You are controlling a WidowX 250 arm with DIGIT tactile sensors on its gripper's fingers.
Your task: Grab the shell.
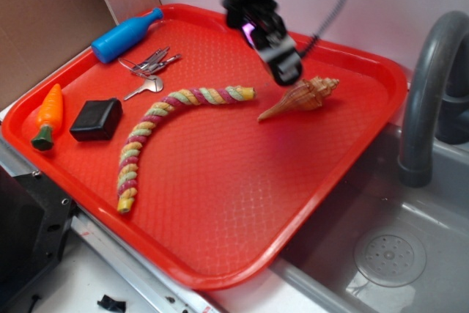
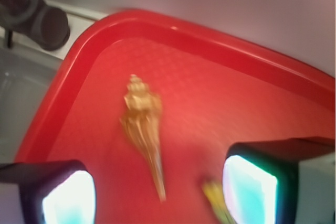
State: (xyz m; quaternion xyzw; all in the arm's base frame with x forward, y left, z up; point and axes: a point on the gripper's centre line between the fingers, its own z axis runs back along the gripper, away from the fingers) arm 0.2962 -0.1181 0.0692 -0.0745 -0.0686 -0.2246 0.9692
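**Shell Pickup: Handling and Grip Notes**

Red plastic forms the work surface: a tray (image 1: 220, 203) with a fine diamond-embossed floor and a raised rounded rim, set beside a grey sink (image 1: 396, 254).

**Location.** The shell (image 1: 299, 98) lies on its side toward the tray's far right corner, knobby wide end toward the rim, pointed tail toward the rope (image 1: 165, 131). It touches nothing else.

**Jaws.** The gripper (image 2: 157, 192) hovers above the shell, near its tail. The wrist view shows both fingers well apart with nothing between them; the jaws are open and empty.

**Handling, as judged.** The shell is likely light, rigid and brittle. Its ribbed, striped body should give some friction, but the taper may let it squirt toward the thin end under pressure. The tail looks fragile; avoid it. Close across the thick mid-body, just behind the knobs, with the fingers straddling the long axis.

**Other items.** To the left: a twisted multicolour rope, keys (image 1: 149, 67), a blue bottle (image 1: 124, 36), a black block (image 1: 96, 119), a toy carrot (image 1: 47, 115).
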